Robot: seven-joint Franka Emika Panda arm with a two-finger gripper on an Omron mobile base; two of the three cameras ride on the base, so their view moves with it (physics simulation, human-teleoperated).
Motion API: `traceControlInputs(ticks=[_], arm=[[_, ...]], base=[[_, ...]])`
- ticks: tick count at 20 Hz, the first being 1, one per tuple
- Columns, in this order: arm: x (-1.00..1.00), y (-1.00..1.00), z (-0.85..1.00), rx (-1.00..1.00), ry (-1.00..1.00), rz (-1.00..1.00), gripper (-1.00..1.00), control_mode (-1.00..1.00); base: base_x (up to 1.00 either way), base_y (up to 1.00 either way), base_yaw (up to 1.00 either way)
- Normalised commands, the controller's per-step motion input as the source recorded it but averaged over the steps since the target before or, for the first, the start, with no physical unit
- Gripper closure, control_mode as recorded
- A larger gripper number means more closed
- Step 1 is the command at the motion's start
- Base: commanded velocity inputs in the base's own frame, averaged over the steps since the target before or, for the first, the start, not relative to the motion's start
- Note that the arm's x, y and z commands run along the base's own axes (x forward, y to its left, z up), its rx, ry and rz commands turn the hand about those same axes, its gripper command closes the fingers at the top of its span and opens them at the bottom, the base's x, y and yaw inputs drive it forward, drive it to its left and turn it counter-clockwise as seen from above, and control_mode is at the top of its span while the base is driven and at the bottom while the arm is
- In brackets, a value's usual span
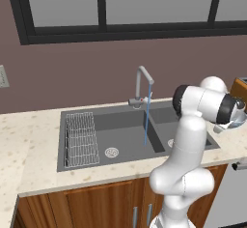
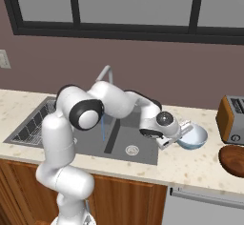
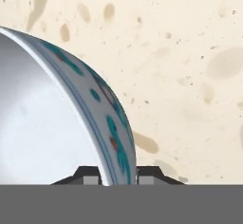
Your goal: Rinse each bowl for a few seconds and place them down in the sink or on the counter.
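One bowl (image 2: 194, 137) sits on the beige counter (image 2: 190, 167) just right of the sink (image 2: 93, 143). It is pale blue-grey outside with a glossy light inside. My gripper (image 2: 183, 130) reaches it from the left. In the hand view the bowl's (image 3: 47, 123) patterned wall runs down between my fingertips (image 3: 91, 176). The gripper (image 3: 118, 176) is shut on that rim, one fingertip inside and one outside. Speckled counter (image 3: 190, 76) lies beneath.
The curved silver tap (image 1: 143, 83) runs a thin stream of water (image 1: 146, 121) into the dark sink (image 1: 120, 123). A wire rack (image 1: 80, 139) lies in the left basin. A toaster (image 2: 232, 119) and a dark round wooden bowl (image 2: 233, 159) stand right of the bowl.
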Motion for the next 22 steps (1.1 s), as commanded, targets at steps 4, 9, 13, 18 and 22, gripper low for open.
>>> traceControlInputs(ticks=[4,9,13,18,22], arm=[[-0.21,0.08,0.15,0.01,-0.04,0.02,1.0,-1.0],[-0.24,0.12,0.38,-0.01,-0.06,0.1,1.0,-1.0],[-0.24,0.01,0.47,-0.04,-0.03,0.15,1.0,-1.0],[-0.14,0.01,0.4,-0.03,0.0,0.21,1.0,-1.0],[-0.05,0.07,0.32,-0.02,0.0,0.22,1.0,-1.0]], base=[[0.0,0.0,0.0],[0.0,0.0,0.0],[0.0,0.0,0.0],[0.0,0.0,0.0],[0.0,0.0,0.0]])
